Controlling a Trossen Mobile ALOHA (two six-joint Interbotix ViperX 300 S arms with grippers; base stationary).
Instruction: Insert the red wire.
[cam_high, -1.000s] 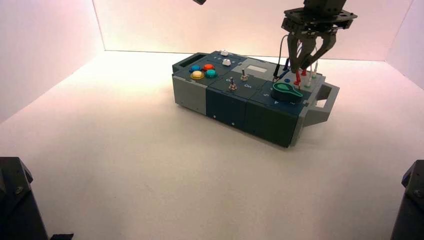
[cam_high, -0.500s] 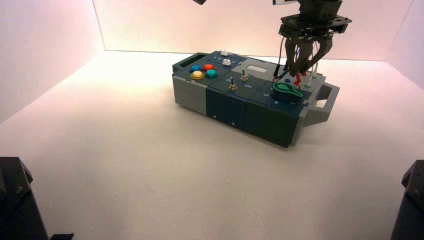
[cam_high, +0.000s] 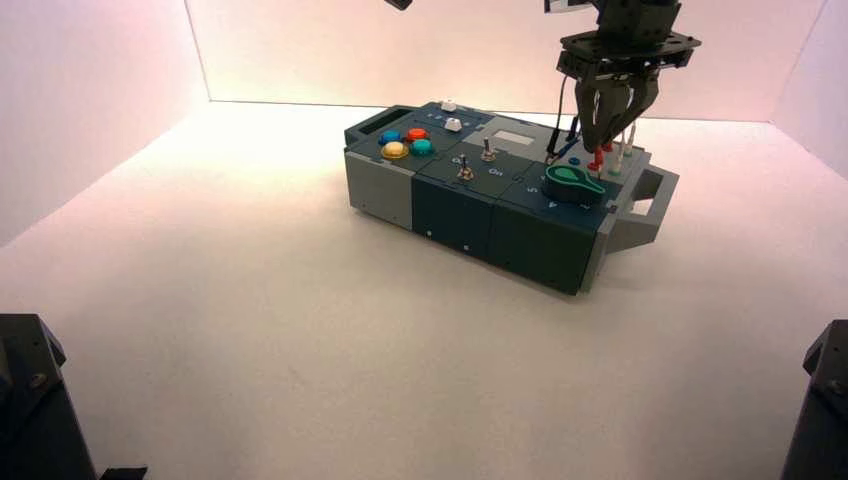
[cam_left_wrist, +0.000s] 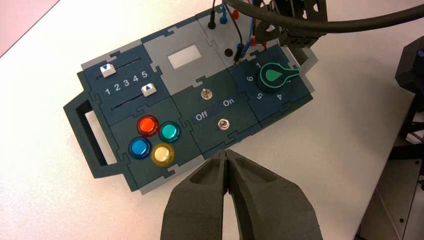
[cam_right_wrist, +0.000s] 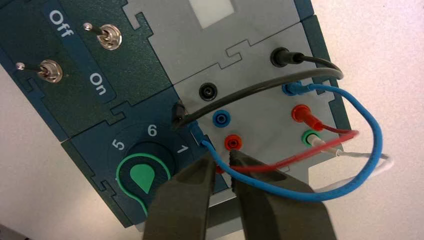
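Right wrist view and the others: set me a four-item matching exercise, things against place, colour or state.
1. Right gripper
2. Left gripper
3. Red wire
4. Knob

A. One plug seated in a red socket
B. Green-topped, beside the switches
C. Pointing down at the socket panel
D. Pointing down, on the box's button side

Pairs: 1-C, 2-D, 3-A, 4-B

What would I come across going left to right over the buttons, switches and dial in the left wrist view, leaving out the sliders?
Blue button, red button, yellow button, teal button, upper toggle switch, lower toggle switch, green-topped rotary knob.
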